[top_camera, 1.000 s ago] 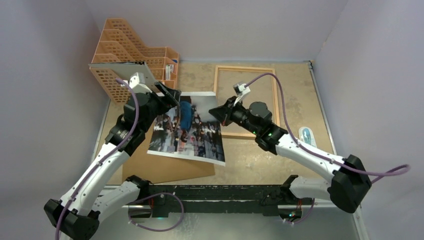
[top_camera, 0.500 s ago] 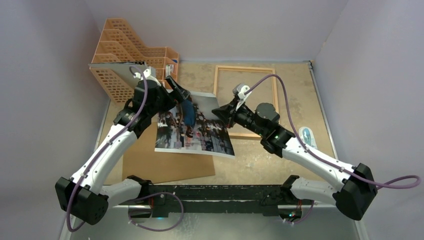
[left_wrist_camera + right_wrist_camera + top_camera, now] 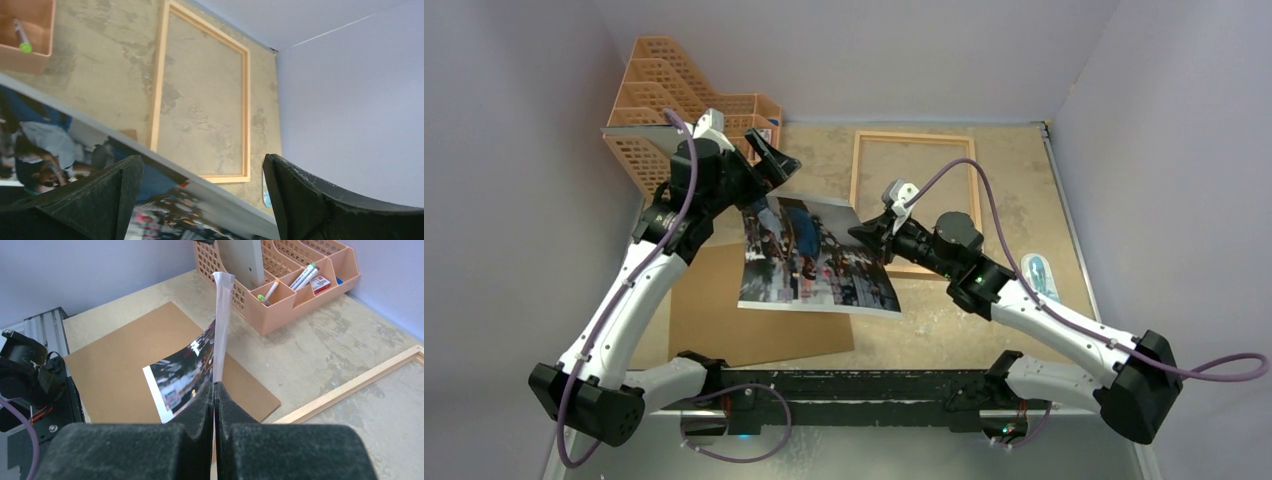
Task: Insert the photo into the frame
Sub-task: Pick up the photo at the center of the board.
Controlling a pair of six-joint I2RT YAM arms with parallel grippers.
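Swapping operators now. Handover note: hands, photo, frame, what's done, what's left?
Left hand: open, holding nothing, near the photo's far-left corner, by the rack.
Right hand: shut on the photo's right edge, holding that edge up.
Photo: picture side up, curled, partly over the board, just left of the frame.
Frame: flat on the table, far right, nothing in it.
Done: photo gripped and raised.
Left: carry it over the frame and lay it inside the rails.

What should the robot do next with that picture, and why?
Probably the left gripper should close on the photo's edge before the photo goes across to the frame. The right gripper alone pinches the photo's edge, the left gripper stands open, and the frame lies flat beside the print, nothing in it.
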